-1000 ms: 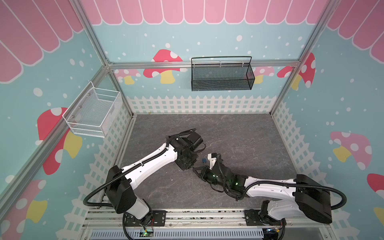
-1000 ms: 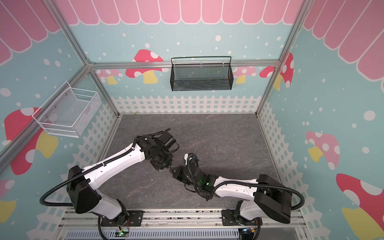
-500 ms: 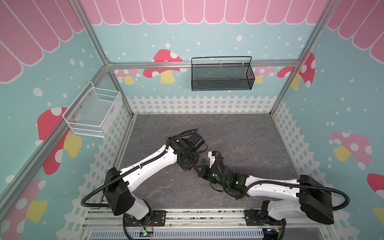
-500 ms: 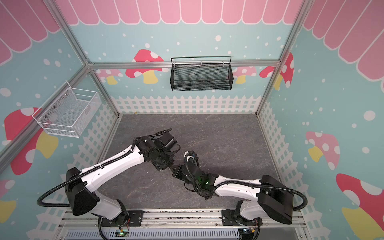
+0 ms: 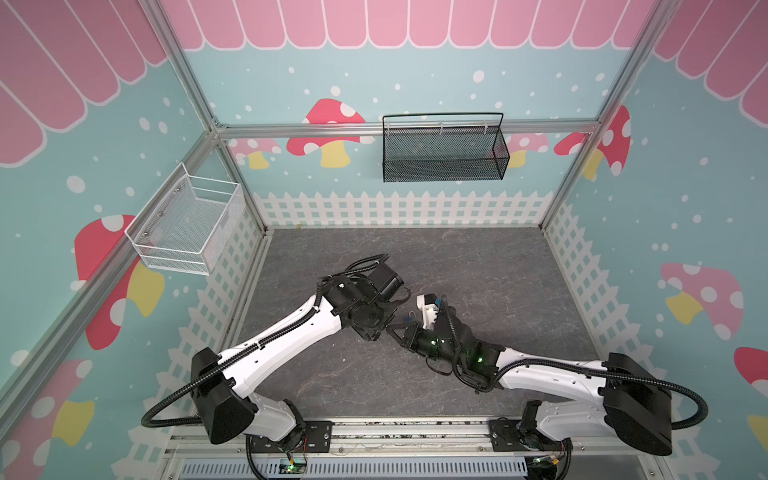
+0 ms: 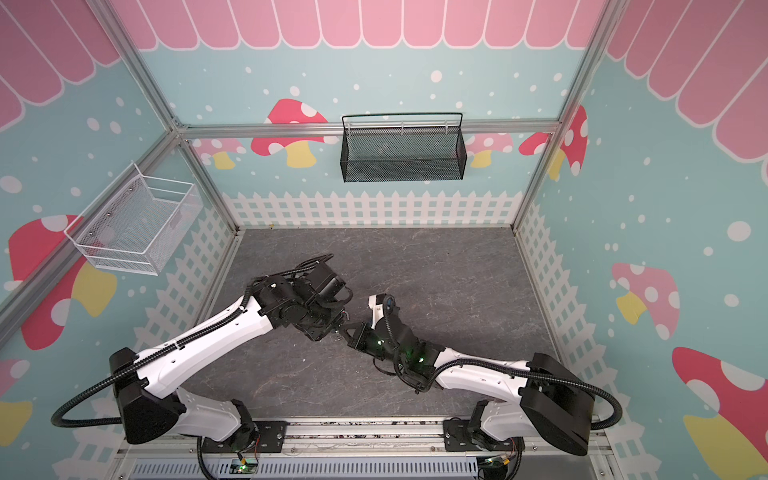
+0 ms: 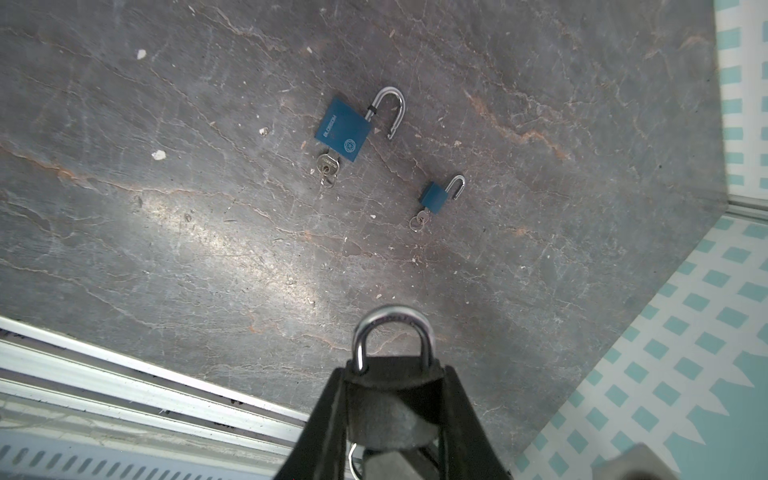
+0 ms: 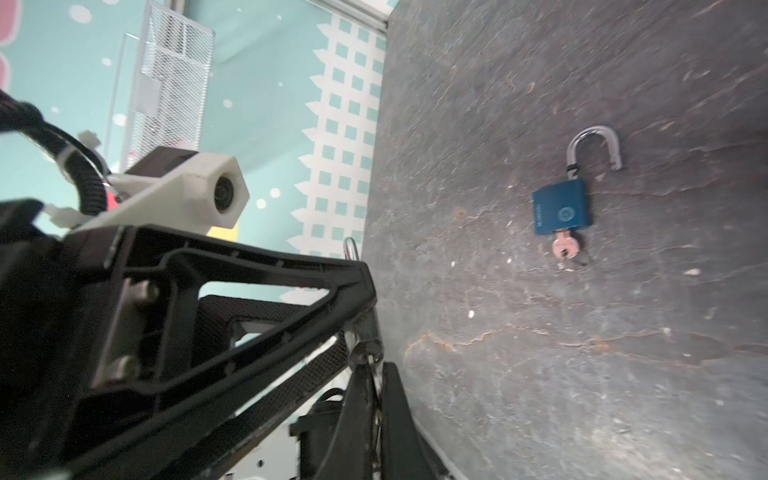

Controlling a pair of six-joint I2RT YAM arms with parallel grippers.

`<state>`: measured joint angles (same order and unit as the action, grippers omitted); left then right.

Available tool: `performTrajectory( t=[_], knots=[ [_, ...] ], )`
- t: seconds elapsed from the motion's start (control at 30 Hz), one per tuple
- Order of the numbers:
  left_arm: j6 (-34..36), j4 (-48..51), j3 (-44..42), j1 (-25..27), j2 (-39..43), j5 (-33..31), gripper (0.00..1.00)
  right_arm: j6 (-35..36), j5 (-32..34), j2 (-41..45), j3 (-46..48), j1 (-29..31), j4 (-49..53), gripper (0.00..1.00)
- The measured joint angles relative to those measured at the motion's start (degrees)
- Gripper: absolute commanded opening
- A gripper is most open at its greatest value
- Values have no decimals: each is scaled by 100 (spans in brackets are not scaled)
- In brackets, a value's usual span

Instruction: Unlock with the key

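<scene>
Left gripper (image 7: 395,376): jaws partly closed, clamping the dark padlock (image 7: 390,390) by its body, above the middle of the floor (image 7: 208,208). Shackle (image 7: 392,322) seated. Right gripper (image 8: 376,370): jaws fully closed on the key (image 8: 366,347) beneath the lock. Blade and keyway are hidden. In both top views the junction cannot be made out.

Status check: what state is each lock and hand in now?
Large blue padlock: shackle open, key inserted.
Small blue padlock: shackle open, small key inserted.
Held steel-shackled padlock: shackle closed.
Left hand: shut on that padlock.
Right hand: shut, apparently on its silver key.
</scene>
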<state>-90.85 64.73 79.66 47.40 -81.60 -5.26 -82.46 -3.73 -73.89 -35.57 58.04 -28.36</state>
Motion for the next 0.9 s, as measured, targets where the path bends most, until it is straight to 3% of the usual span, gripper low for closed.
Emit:
performTrajectory(
  t=[0.2, 0.47, 0.8, 0.83, 0.9],
  knots=[
    [-267, -295, -334, 85, 520, -33, 0, -787, -671, 7, 286, -210, -815, 0],
    [-503, -675, -551, 151, 678, -37, 0, -1770, -785, 9, 623, -326, -1523, 0],
    [-673, -968, -734, 131, 911, -186, 0, -2074, -793, -96, 592, -374, -1790, 0],
    [-643, -986, -734, 105, 914, -179, 0, -2020, -778, -83, 575, -376, -1733, 1],
    [-520, -1003, -723, 26, 911, -111, 0, -1829, -772, -48, 481, -396, -1519, 15]
  ],
)
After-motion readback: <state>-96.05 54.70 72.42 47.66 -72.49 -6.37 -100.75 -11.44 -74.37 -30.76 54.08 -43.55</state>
